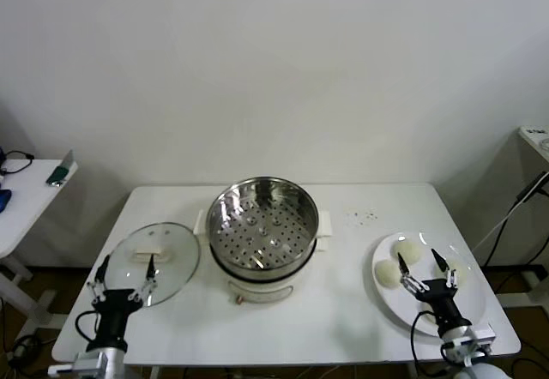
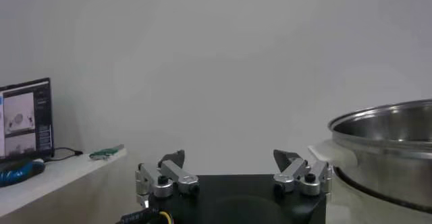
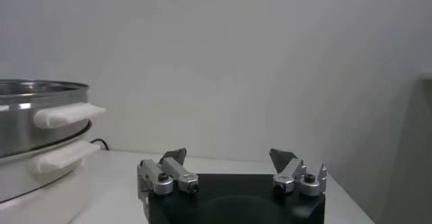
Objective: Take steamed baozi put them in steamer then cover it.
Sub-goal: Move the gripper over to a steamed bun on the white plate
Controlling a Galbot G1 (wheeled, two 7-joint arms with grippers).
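The steamer [image 1: 260, 225], a shiny perforated basket on a white pot base, stands empty at the table's middle. The cover [image 1: 168, 255], a clear glass lid with a white handle, lies flat to its left. Cream-white baozi [image 1: 407, 249] lie on a white plate [image 1: 396, 300] at the right; three show, one [image 1: 456, 271] partly behind my right gripper. My left gripper [image 1: 129, 265] is open and empty over the cover's near edge. My right gripper [image 1: 420, 261] is open and empty over the plate, beside a baozi [image 1: 389, 274]. The steamer also shows in the left wrist view [image 2: 388, 134] and the right wrist view [image 3: 30, 121].
A side table [image 1: 26, 195] with a small green object stands at the far left; the left wrist view shows a laptop screen [image 2: 27, 119] there. Another white surface [image 1: 536, 139] stands at the far right. Small specks [image 1: 360, 217] lie right of the steamer.
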